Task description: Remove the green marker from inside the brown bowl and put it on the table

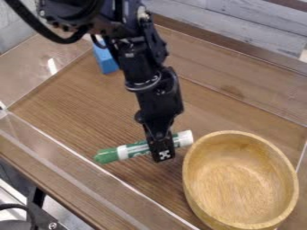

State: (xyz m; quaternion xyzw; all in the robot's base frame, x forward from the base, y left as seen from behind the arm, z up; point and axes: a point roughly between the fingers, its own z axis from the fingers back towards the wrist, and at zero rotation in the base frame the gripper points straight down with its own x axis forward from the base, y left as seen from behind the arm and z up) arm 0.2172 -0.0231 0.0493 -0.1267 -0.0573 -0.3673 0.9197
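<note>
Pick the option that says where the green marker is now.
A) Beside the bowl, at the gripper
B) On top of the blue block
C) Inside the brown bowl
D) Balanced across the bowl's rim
A: the green marker lies outside the brown bowl, to its left in the picture, with the gripper at its barrel.

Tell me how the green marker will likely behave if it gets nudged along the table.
The green marker looks like a slim, straight barrel, so it would probably roll if pushed side-on once free. Its shell appears to be smooth plastic, likely stiff, light and a little slippery. The brown bowl close by its one end might stop a lengthwise slide.
</note>
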